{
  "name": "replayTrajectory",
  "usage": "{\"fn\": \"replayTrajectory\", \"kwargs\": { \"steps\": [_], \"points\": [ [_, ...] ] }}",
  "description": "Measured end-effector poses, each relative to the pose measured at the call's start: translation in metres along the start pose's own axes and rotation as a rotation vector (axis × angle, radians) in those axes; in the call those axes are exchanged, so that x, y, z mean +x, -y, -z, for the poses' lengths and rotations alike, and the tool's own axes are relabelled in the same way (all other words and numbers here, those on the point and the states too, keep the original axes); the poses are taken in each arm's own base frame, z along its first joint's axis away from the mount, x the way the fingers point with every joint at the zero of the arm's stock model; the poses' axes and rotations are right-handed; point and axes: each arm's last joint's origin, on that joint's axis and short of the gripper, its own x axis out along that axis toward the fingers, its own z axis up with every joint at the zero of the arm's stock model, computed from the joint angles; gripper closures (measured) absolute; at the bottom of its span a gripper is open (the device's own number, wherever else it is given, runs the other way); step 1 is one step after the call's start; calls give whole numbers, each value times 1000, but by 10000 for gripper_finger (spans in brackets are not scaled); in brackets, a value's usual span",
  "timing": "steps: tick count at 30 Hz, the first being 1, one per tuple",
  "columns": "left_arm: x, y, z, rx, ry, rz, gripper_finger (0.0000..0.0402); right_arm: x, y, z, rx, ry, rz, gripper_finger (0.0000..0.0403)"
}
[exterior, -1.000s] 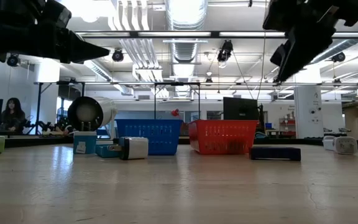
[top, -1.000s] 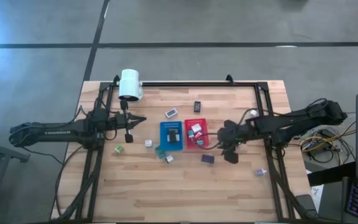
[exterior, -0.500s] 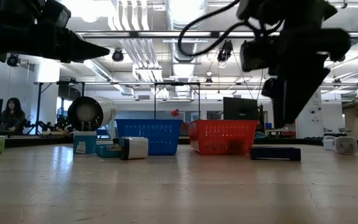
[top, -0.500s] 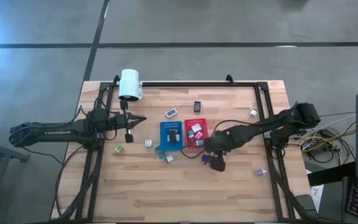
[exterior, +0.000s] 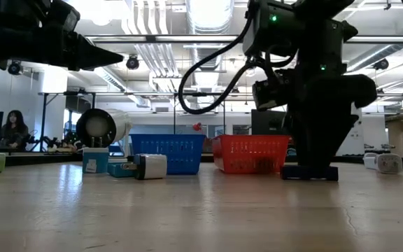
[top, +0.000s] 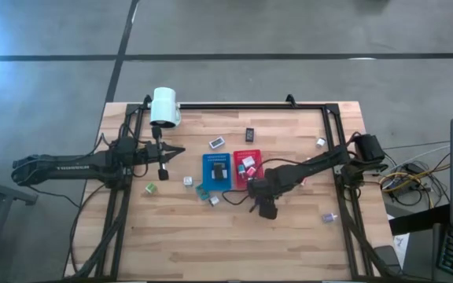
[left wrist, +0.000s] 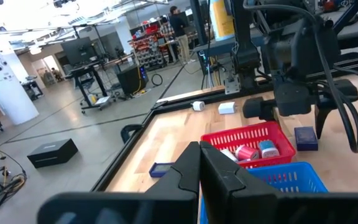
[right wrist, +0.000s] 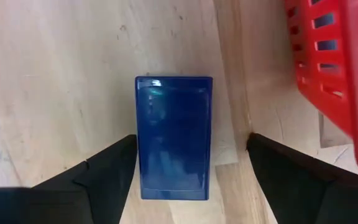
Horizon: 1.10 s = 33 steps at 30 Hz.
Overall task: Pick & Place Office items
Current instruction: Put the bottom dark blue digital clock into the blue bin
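Beside the red tray [right wrist: 337, 68], right hand [right wrist: 188, 171] straddles blue block [right wrist: 174, 137].

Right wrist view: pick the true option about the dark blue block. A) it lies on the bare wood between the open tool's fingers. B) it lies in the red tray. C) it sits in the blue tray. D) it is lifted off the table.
A: the dark blue block lies flat on the wooden table, between the spread fingers of the right tool, with the red tray off to one side.

A grey concrete floor [top: 234, 79], crossed by dark seams, is stretching around the wooden worktop [top: 226, 236]. Ceiling ducts [exterior: 208, 17] and strip lights are running overhead, and a person [exterior: 12, 129] is sitting far off at the left.
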Motion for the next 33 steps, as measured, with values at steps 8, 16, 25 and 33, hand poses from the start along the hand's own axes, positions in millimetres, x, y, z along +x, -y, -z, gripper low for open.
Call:
{"fn": "replayTrajectory", "kwargs": {
  "steps": [8, 16, 25, 33],
  "points": [
    [0, 0, 0, 0, -1, 0, 390, 4, 2, 4, 6, -9, 10, 166],
    [0, 0, 0, 0, -2, 0, 390, 0, 2, 5, -26, -4, -2, 254],
    [0, 0, 0, 0, -2, 0, 390, -46, -11, 12, -120, 155, -96, 254],
    [0, 0, 0, 0, -1, 0, 390, -99, -16, 26, -225, 576, -108, 254]
  ]
}}
